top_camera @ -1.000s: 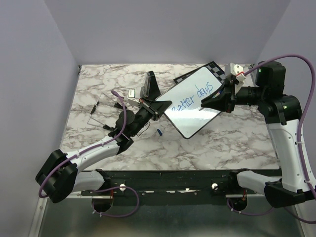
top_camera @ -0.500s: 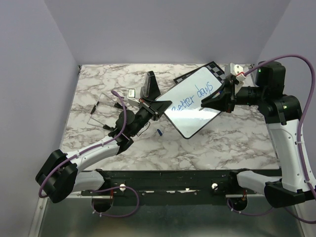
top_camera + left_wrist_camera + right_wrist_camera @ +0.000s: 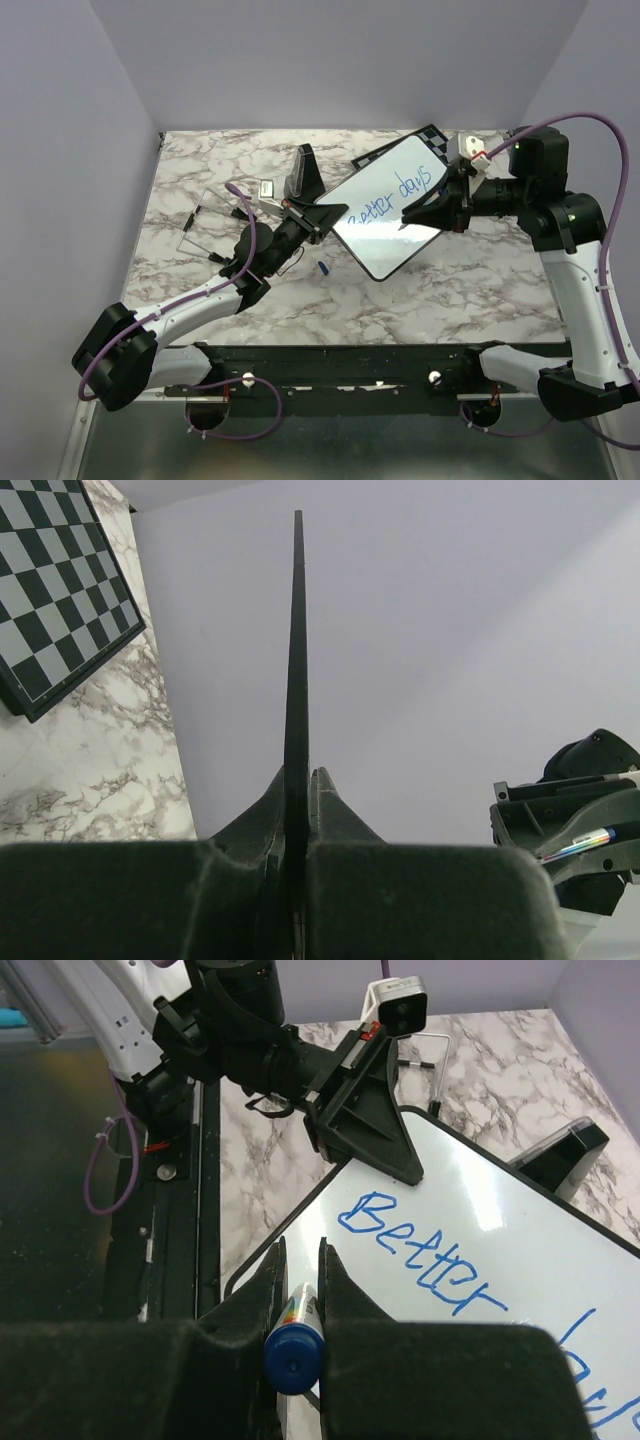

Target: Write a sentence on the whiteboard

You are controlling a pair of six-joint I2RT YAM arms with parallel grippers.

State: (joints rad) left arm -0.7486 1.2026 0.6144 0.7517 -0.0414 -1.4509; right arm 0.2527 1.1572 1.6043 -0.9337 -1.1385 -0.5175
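The whiteboard [image 3: 385,235] is held tilted over the table's middle. Blue words "Better days" [image 3: 392,196] run across it, and "Better" shows in the right wrist view [image 3: 425,1250]. My left gripper [image 3: 322,214] is shut on the whiteboard's left edge; in the left wrist view the board shows edge-on [image 3: 296,660] between the fingers [image 3: 330,800]. My right gripper [image 3: 412,213] is shut on a blue marker [image 3: 293,1352], pointing at the whiteboard [image 3: 500,1210] below "days". The marker's tip is hidden.
A checkered chessboard [image 3: 437,139] lies under the whiteboard's far corner and shows in the left wrist view [image 3: 60,580]. A black block [image 3: 303,172] stands behind the left gripper. A small blue cap [image 3: 324,268] and a thin wire frame lie on the marble table.
My right gripper with the marker has shifted slightly left over the board. The left gripper and the whiteboard have not moved. The writing is unchanged.
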